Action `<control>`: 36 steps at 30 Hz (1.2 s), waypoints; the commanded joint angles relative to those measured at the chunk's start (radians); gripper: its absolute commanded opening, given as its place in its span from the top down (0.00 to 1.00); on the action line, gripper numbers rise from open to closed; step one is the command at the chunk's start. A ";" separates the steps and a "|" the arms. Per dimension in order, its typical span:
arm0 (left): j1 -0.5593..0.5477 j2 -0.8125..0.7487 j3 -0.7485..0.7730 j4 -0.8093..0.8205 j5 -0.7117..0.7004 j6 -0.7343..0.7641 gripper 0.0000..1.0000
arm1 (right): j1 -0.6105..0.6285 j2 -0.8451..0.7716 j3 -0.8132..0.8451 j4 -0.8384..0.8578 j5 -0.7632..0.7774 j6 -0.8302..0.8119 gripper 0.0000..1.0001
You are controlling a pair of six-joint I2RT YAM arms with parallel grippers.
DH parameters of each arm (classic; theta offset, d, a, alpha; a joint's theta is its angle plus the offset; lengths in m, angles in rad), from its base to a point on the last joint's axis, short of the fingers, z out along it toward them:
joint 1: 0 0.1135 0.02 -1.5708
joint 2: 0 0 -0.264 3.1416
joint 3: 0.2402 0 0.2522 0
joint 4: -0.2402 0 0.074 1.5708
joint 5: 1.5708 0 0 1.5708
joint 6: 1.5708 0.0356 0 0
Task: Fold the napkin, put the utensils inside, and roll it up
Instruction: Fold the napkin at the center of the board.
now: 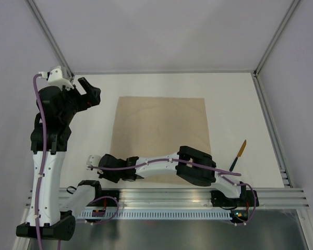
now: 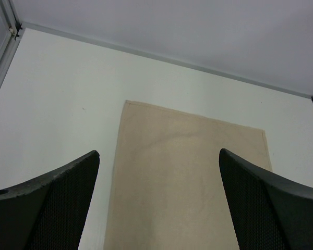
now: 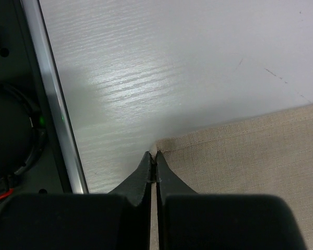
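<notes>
The beige napkin (image 1: 161, 130) lies flat in the middle of the table. My right gripper (image 1: 105, 167) is low at its near left corner. In the right wrist view the right gripper (image 3: 155, 154) is shut, with the corner of the napkin (image 3: 250, 166) pinched between its tips. My left gripper (image 1: 88, 91) hangs open, raised above the table's far left, off the cloth. The left wrist view has the left gripper (image 2: 159, 151) wide apart and empty, looking across at the napkin (image 2: 188, 182). The knife (image 1: 239, 155), yellow blade and dark handle, lies on the table to the right of the napkin.
A metal rail (image 1: 198, 195) runs along the near table edge, close beside the right gripper and showing in the right wrist view as the rail (image 3: 57, 104). Frame posts and grey walls bound the table at the back and sides.
</notes>
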 commanded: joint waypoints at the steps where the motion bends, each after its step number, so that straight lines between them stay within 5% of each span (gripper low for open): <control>1: -0.002 -0.026 -0.007 0.011 -0.012 0.042 0.00 | 0.004 -0.069 0.022 -0.053 0.056 -0.011 1.00; 17: -0.002 -0.119 -0.106 0.034 0.023 0.048 0.01 | -0.125 -0.327 -0.136 -0.096 0.158 -0.053 1.00; 27: 0.000 -0.192 -0.169 0.037 0.059 0.058 0.01 | -0.457 -0.506 -0.351 -0.071 0.138 -0.145 1.00; 36: -0.002 -0.231 -0.237 0.052 0.063 0.047 0.01 | -0.698 -0.514 -0.425 -0.011 0.106 -0.206 0.99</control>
